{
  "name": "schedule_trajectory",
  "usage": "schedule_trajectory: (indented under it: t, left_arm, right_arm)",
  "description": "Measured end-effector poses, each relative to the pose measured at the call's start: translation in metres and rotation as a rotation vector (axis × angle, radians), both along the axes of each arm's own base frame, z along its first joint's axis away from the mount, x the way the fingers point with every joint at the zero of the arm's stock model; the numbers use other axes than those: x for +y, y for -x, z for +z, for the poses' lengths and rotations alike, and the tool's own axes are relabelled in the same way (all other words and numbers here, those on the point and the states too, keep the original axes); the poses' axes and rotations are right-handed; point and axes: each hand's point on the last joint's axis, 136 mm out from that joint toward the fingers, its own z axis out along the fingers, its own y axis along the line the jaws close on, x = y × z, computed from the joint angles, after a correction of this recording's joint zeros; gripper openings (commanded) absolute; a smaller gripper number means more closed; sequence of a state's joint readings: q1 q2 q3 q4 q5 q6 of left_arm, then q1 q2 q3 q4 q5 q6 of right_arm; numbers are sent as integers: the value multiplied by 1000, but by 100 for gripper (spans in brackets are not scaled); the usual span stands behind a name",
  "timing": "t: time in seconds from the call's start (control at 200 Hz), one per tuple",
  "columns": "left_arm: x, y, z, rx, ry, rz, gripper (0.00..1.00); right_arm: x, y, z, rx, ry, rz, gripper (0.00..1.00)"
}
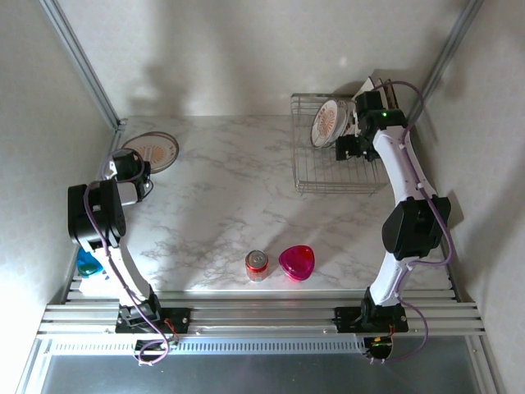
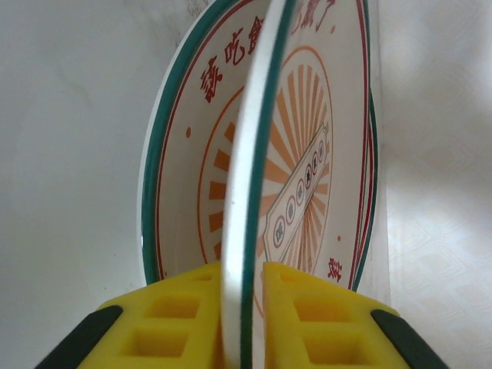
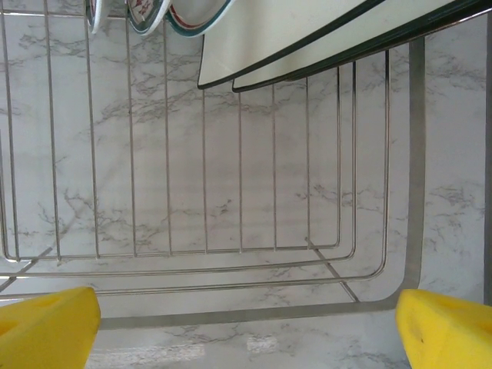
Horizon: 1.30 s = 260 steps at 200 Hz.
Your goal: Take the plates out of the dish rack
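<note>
At the table's far left a round white plate (image 1: 154, 150) with a green rim and orange sunburst lies flat. My left gripper (image 1: 141, 168) is at its near edge. In the left wrist view, one plate's rim (image 2: 254, 154) runs edge-on between the yellow pads (image 2: 169, 315), touching one pad with a thin gap at the other. A second sunburst plate (image 2: 307, 154) lies right behind it. My left gripper (image 2: 244, 307) is slightly open. The wire dish rack (image 1: 328, 168) stands far right, holding a round plate (image 1: 328, 121), more round plates (image 3: 138, 11) and square cream plates (image 3: 307, 31). My right gripper (image 1: 351, 148) hovers wide open over the rack floor (image 3: 238, 192).
A red can (image 1: 257, 264) and a pink heart-shaped dish (image 1: 296, 262) stand near the front middle of the marble table. A blue object (image 1: 88, 264) lies by the left arm's base. Walls close in on the left, back and right.
</note>
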<state>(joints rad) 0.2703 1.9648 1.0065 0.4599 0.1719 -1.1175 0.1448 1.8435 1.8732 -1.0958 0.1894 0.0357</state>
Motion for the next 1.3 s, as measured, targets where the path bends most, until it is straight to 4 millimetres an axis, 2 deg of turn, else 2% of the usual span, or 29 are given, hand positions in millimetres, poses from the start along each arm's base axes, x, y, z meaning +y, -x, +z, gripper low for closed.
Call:
schedule_trajectory:
  t: [0.42,0.876,1.016,1.302]
  left_arm:
    - [-1,-6,11,-20,-46,-42,55]
    - [2,1,20,36,-110,-64,77]
    - [2,3,25,47,-131,-75,99]
    - [2,6,28,61,-145,-83,100]
  right_arm:
    - [2,-1,0,-4,-10,4,99]
    - [5,-1,-4,2,-27,12,99]
    - [6,-1,-4,3,-31,13,99]
    - [10,-3,-3,-10,-43,22,99]
